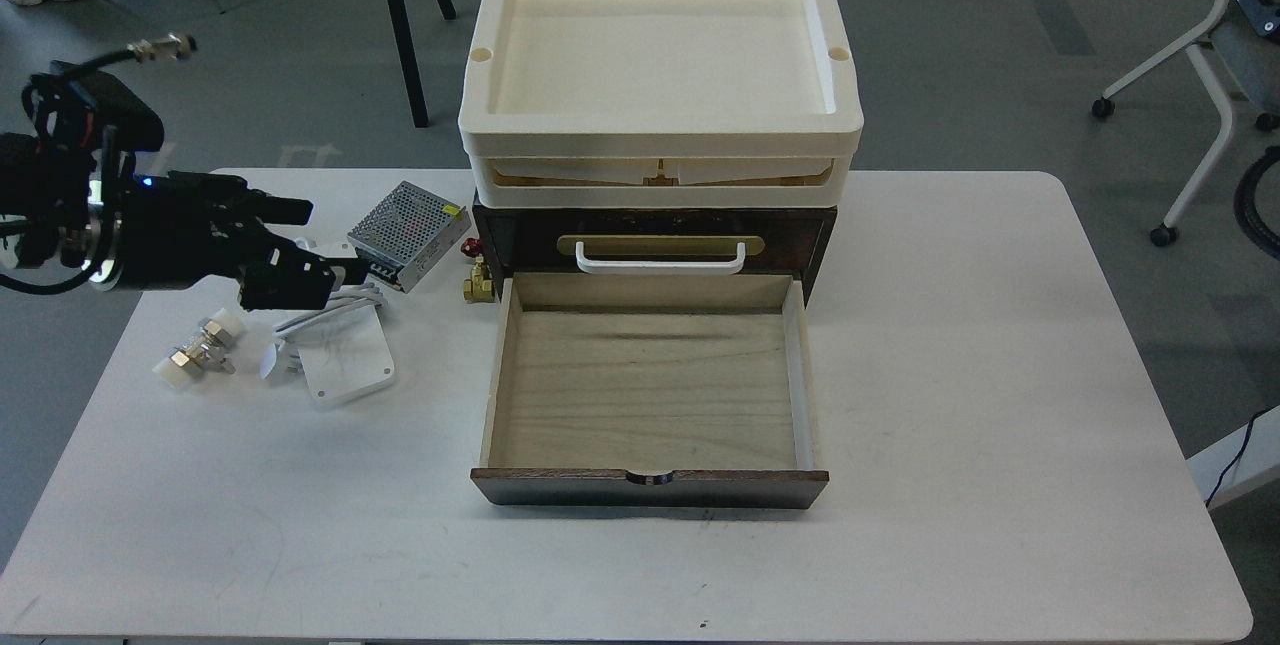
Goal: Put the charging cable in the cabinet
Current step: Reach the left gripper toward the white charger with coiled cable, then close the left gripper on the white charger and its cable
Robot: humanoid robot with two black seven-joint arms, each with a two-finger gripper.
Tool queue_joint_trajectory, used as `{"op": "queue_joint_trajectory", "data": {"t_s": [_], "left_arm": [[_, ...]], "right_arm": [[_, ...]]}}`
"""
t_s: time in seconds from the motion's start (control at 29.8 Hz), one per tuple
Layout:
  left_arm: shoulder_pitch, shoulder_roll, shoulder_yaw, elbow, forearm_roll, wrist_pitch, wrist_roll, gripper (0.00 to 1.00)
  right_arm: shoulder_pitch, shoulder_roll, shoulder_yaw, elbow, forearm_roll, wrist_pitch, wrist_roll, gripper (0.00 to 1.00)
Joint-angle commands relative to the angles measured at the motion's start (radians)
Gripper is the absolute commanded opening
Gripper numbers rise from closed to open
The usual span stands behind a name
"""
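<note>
One arm is in view, the left, and its jaws [300, 277] hang dark above the coiled end of the charging cable [340, 350]; whether they are apart or together I cannot tell. The cable lies near the surface's [950, 525] left edge, between two brass fittings [200, 350] and the cabinet [650, 245]. The cabinet's lower drawer [650, 395] stands pulled out. Cream trays [660, 75] sit stacked on the cabinet.

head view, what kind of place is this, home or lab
Probably a lab or workshop: a bare white table on grey flooring, a wheeled office chair beside it, and a perforated metal power supply lying out.
</note>
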Motion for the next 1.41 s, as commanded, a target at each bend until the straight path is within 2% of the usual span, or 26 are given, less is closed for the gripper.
{"op": "queue_joint_trajectory", "data": {"t_s": [0.0, 0.13, 0.27, 0.4, 0.5, 0.74, 0.94, 1.04, 1.11, 1.27, 1.37], "left_arm": [[0.002, -0.135, 0.064, 0.178, 0.13, 0.074, 0.0, 0.98], [0.002, -0.267, 0.115, 0.385, 0.19, 0.136, 0.0, 0.98], [-0.001, -0.314, 0.165, 0.474, 0.19, 0.158, 0.0, 0.97], [-0.001, -0.364, 0.222, 0.56, 0.19, 0.163, 0.0, 0.92], [0.001, -0.404, 0.237, 0.631, 0.188, 0.207, 0.0, 0.91], [0.001, -0.445, 0.311, 0.697, 0.18, 0.224, 0.0, 0.75], [0.002, -0.499, 0.359, 0.81, 0.174, 0.265, 0.0, 0.7], [0.002, -0.505, 0.365, 0.818, 0.174, 0.276, 0.0, 0.66], [0.004, -0.507, 0.366, 0.818, 0.176, 0.276, 0.0, 0.58], [0.005, -0.507, 0.392, 0.818, 0.174, 0.275, 0.0, 0.57], [0.004, -0.507, 0.394, 0.817, 0.174, 0.278, 0.0, 0.51]], "right_arm": [[-0.061, -0.02, 0.001, -0.001, 0.0, 0.0, 0.0, 1.0], [-0.066, -0.037, 0.001, 0.002, 0.001, 0.0, 0.0, 1.0], [-0.066, -0.038, 0.002, 0.002, 0.001, 0.0, 0.0, 1.0], [-0.066, -0.04, 0.004, 0.002, 0.001, 0.0, 0.0, 1.0], [-0.067, -0.04, 0.004, 0.002, 0.001, 0.0, 0.0, 1.0], [-0.067, -0.04, 0.005, 0.001, 0.001, 0.0, 0.0, 1.0], [-0.071, -0.04, 0.004, -0.002, 0.001, 0.0, 0.002, 1.0], [-0.077, -0.04, 0.004, -0.002, 0.001, 0.0, 0.002, 1.0], [-0.08, -0.04, 0.005, -0.002, 0.001, 0.0, 0.002, 1.0], [-0.084, -0.04, 0.005, -0.002, 0.001, 0.0, 0.003, 1.0], [-0.087, -0.043, 0.007, -0.004, 0.001, 0.0, 0.005, 1.0]]}}
